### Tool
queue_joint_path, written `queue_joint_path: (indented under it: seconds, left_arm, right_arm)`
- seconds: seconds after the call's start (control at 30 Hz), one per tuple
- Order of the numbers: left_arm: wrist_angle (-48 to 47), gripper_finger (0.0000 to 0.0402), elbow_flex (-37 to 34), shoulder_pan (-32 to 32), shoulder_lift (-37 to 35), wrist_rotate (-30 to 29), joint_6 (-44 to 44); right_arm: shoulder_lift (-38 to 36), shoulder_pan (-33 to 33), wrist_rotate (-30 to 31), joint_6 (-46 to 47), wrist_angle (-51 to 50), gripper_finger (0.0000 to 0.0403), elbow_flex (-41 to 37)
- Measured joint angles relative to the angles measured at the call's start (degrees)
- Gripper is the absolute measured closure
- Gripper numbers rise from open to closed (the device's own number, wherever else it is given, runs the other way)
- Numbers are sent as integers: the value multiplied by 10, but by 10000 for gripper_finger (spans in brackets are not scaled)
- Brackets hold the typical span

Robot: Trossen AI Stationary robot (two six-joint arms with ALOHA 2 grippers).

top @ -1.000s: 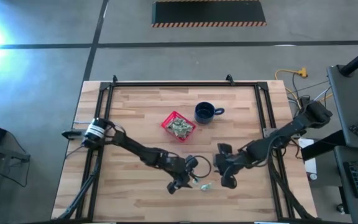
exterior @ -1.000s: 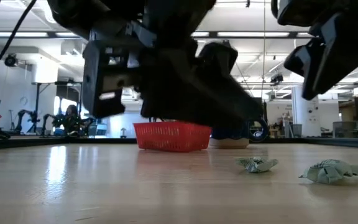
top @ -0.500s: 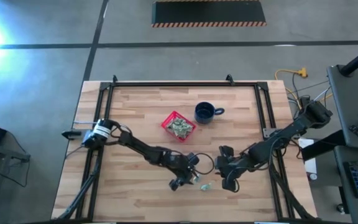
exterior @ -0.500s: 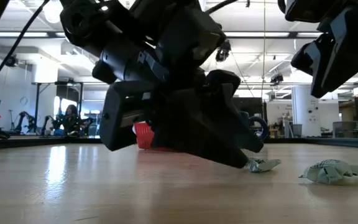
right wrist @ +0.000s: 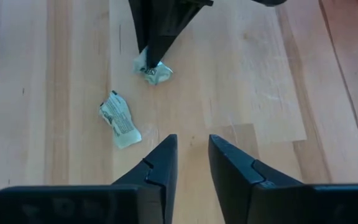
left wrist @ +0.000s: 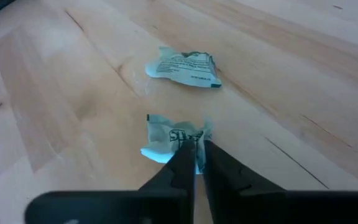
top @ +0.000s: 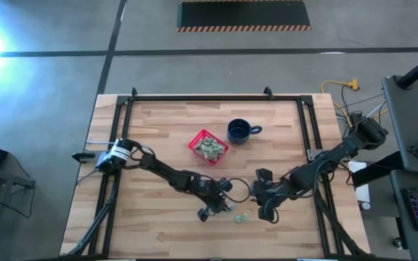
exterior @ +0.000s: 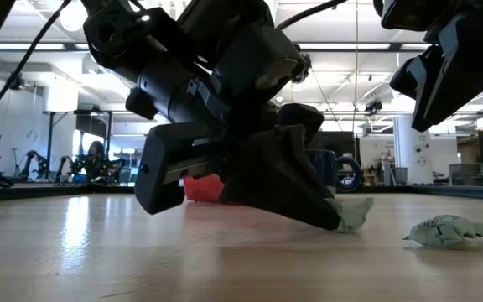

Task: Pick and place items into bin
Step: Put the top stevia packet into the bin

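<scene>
Pale-green wrapped item point(left wrist: 174, 138) pinched between nearly closed left tool point(left wrist: 194, 155) fingers, on desk point(top: 158, 130) near front edge | bin point(top: 208, 146) lies up-desk, beyond left tool | second item point(right wrist: 119, 119) just beside | right tool point(right wrist: 190, 163) hovers near, slightly parted, empty

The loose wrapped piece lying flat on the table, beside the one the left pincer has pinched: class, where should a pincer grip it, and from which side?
Probably from straight above. The free wrapped piece lies flat and long on the table, so pincer fingers closing across its narrow middle should catch its crinkled folds. The right pincer hovers open nearby; the left pincer is shut on the other wrapped piece.
</scene>
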Motion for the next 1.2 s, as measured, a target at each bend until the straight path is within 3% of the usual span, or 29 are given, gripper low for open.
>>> queue_joint_path:
  seconds: [0.2, 0.37, 0.5, 0.7, 0.83, 1.03, 1.2]
  left_arm:
    - [-25, 400, -2, 0, -17, -24, 0]
    - [-104, 401, -4, 0, -67, -104, 1]
    - [-178, 401, -5, 0, -116, -202, 1]
    - [-293, 401, -6, 4, -172, -415, 2]
    - [-335, 401, -7, 16, -185, -519, 1]
    - [-371, 401, -17, 65, -187, -540, -17]
    - [-371, 401, -42, 105, -187, -541, -55]
  right_arm:
    - [0, 0, 0, 0, 5, 327, 0]
    - [0, 0, 0, -20, 52, 326, -6]
    - [4, 0, 0, -46, 90, 321, -14]
    - [29, 0, 8, -56, 96, 320, -17]
    - [50, 0, 12, -56, 106, 325, -17]
    - [84, 0, 10, -58, 140, 322, -16]
    - [102, 1, -6, -63, 163, 295, -12]
